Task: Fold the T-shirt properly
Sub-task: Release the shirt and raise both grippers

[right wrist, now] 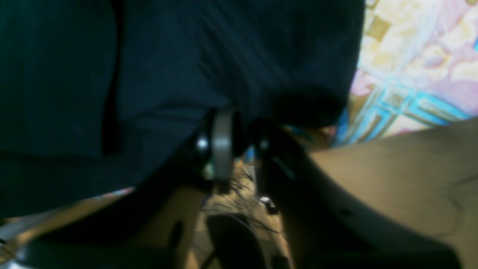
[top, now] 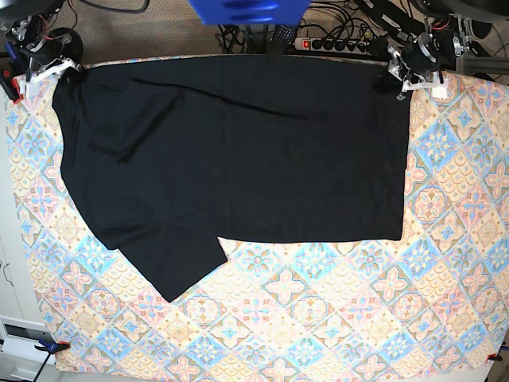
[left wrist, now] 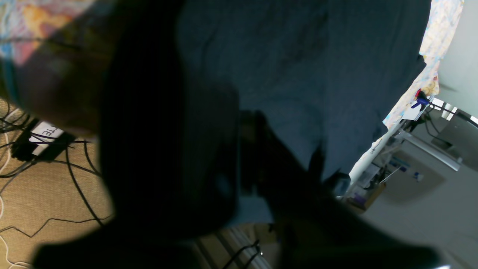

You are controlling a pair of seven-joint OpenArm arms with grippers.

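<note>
T-shirt point(top: 238, 151) lies spread on the patterned cloth point(top: 318, 318), apparently folded once with one sleeve out near-left, further folds left; left gripper point(top: 398, 79) and right gripper point(top: 49, 73) sit at its far corners, grip state cannot be told.

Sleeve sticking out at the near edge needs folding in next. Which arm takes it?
Likely the right. The protruding sleeve of the T-shirt lies toward the base view's left, the right gripper's side; the left gripper sits at the opposite corner.
</note>
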